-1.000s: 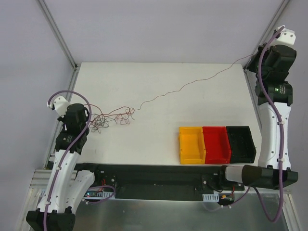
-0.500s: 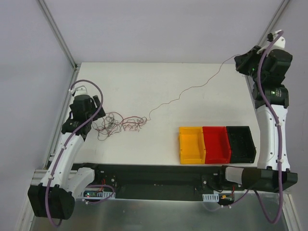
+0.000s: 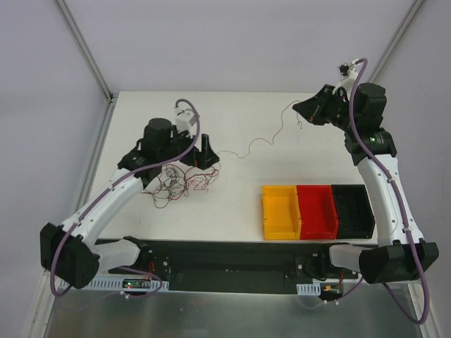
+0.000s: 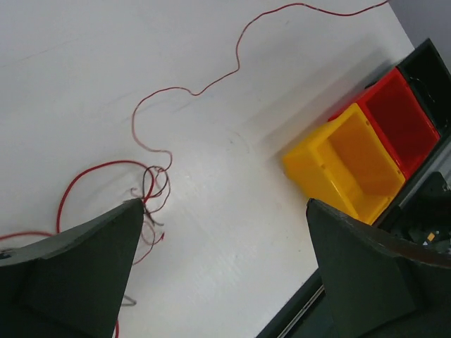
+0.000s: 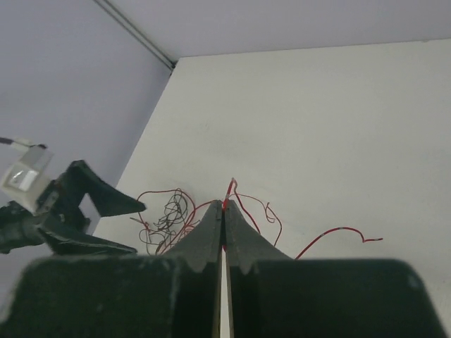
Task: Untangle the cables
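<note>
The cables lie as a small tangle [image 3: 176,184] of red, brown and black wires on the white table [image 3: 239,120]. One red cable [image 3: 257,143] runs slack from the tangle up to my right gripper [image 3: 304,111], which is shut on its end above the table's back right. The right wrist view shows that red cable [image 5: 229,187] pinched between the closed tips of the right gripper [image 5: 224,205]. My left gripper [image 3: 199,156] hovers open just above the tangle's right edge. In the left wrist view the left gripper [image 4: 224,205] stands wide with mostly bare table between its fingers, the tangle [image 4: 151,186] beside the left one.
A yellow bin [image 3: 280,211], a red bin [image 3: 316,210] and a black bin [image 3: 352,210] stand in a row at the front right. A metal frame rail [image 3: 99,148] borders the table's left edge.
My left gripper opened, let go of the tangle and swung right over it. The right gripper moved left holding the red cable, which went from taut to slack.
</note>
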